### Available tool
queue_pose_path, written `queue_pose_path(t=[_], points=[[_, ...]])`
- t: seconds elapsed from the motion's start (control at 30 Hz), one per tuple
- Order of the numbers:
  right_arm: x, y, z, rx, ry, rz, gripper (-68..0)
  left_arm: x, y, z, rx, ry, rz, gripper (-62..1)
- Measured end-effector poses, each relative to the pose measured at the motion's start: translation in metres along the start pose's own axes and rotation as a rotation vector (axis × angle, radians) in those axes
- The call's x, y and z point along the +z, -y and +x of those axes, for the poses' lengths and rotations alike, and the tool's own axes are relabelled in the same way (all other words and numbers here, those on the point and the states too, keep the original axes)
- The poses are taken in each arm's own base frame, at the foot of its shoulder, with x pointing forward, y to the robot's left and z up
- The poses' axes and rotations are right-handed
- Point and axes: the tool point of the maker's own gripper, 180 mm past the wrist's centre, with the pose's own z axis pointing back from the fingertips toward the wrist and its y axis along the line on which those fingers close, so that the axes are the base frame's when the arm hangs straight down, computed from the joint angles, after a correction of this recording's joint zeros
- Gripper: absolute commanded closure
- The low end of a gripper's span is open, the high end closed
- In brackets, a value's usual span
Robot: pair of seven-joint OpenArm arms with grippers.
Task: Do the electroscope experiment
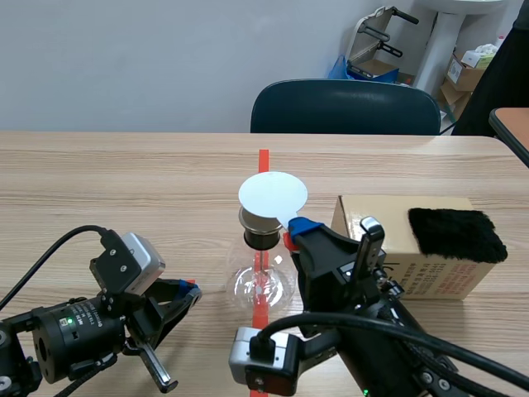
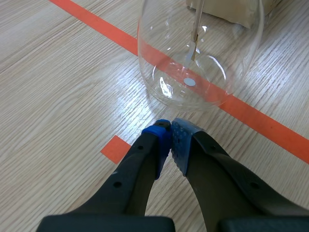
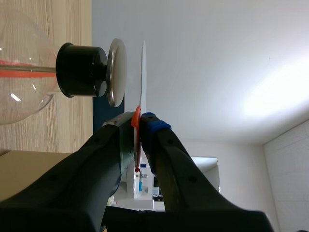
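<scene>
The white disc (image 1: pixel 273 195) is held by its red handle (image 3: pixel 137 116) in the clenched right jaws, just above the electroscope (image 1: pixel 263 277), which stands mid-worktop (image 1: pixel 124 190) on the tape. The left jaws are closed empty beside its flask (image 2: pixel 159 63). The glass could be tipped by a sideways nudge; the box (image 1: pixel 388 256) crowds one side, with room beyond.

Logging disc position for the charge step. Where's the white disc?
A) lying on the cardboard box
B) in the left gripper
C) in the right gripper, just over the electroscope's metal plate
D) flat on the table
C: the right gripper holds the white disc by its red handle, a thin gap off the metal plate.
</scene>
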Motion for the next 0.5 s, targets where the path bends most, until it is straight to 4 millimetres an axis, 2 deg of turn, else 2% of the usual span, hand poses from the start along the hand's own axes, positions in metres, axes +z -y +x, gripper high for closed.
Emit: queue_pose_path(t=[0.27, 0.5], points=[[0.0003, -0.0007, 0.0103, 0.006, 0.057, 0.003, -0.4, 0.0000, 0.0000, 0.0000, 0.000, 0.000, 0.000, -4.0], [0.0004, -0.0008, 0.0115, 0.006, 0.064, 0.004, -0.4, 0.0000, 0.0000, 0.0000, 0.000, 0.000, 0.000, -4.1]])
